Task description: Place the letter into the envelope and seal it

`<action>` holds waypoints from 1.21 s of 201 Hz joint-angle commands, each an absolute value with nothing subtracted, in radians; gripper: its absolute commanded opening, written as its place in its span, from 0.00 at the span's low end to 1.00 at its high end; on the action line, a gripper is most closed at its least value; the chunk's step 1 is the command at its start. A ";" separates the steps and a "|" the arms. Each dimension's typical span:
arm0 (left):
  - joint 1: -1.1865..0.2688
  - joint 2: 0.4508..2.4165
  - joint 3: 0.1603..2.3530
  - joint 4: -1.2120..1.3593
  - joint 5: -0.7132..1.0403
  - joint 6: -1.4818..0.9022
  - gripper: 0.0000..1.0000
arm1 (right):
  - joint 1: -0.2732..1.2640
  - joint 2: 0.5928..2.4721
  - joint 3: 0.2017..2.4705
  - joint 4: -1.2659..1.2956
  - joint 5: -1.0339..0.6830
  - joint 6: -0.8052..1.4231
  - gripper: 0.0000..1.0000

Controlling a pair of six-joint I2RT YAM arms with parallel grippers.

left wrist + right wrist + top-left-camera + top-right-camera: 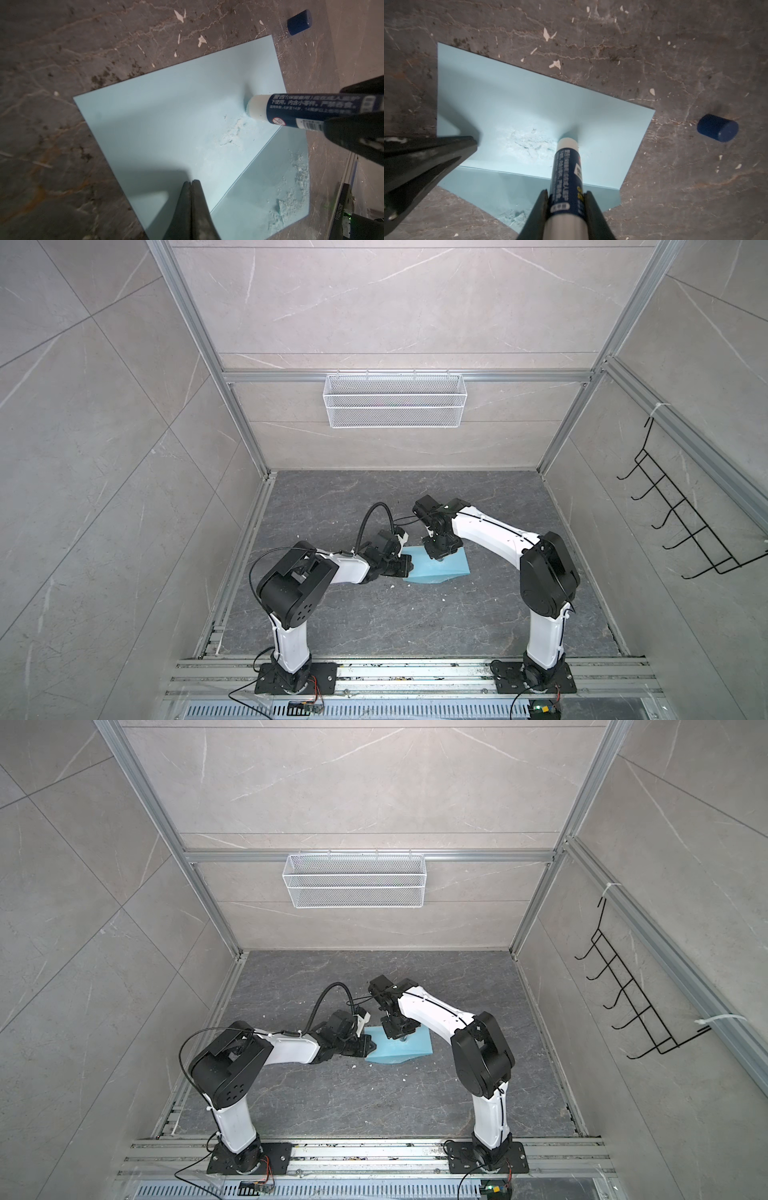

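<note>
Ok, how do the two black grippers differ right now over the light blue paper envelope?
The left gripper is shut on nothing, jaws together; the right gripper is shut on the dark blue glue stick. The left gripper's tips seem to pin the light blue paper envelope near one end; the right gripper is clear of it, only the stick's white tip touching. Both point down at the envelope.

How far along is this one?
Done: no letter in sight, probably inside the envelope; cap off. In hand: right gripper presses the glue stick on the envelope, shut left gripper pinning it. Left: fold the open flap down.
</note>
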State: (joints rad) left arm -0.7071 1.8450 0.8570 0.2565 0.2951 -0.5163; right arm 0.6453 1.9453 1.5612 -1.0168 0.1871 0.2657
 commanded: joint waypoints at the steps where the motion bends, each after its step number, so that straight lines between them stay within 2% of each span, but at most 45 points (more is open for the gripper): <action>1: -0.707 1.879 0.839 0.209 0.281 -0.513 0.00 | 0.632 1.939 1.546 -1.064 0.237 0.259 0.00; 39: -0.707 1.882 0.839 0.210 0.280 -0.514 0.00 | 0.620 1.925 1.559 -1.083 0.242 0.268 0.00; 113: -0.708 1.890 0.844 0.215 0.281 -0.517 0.00 | 0.644 1.884 1.649 -1.068 0.046 0.311 0.00; 243: -0.708 1.888 0.847 0.208 0.281 -0.517 0.00 | 0.695 2.040 1.736 -1.102 0.062 0.313 0.00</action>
State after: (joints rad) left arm -0.7067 1.8488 0.8570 0.2642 0.2974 -0.5163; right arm 0.6872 2.0190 1.6978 -1.0611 0.0383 0.3000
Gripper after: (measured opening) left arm 0.055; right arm 0.258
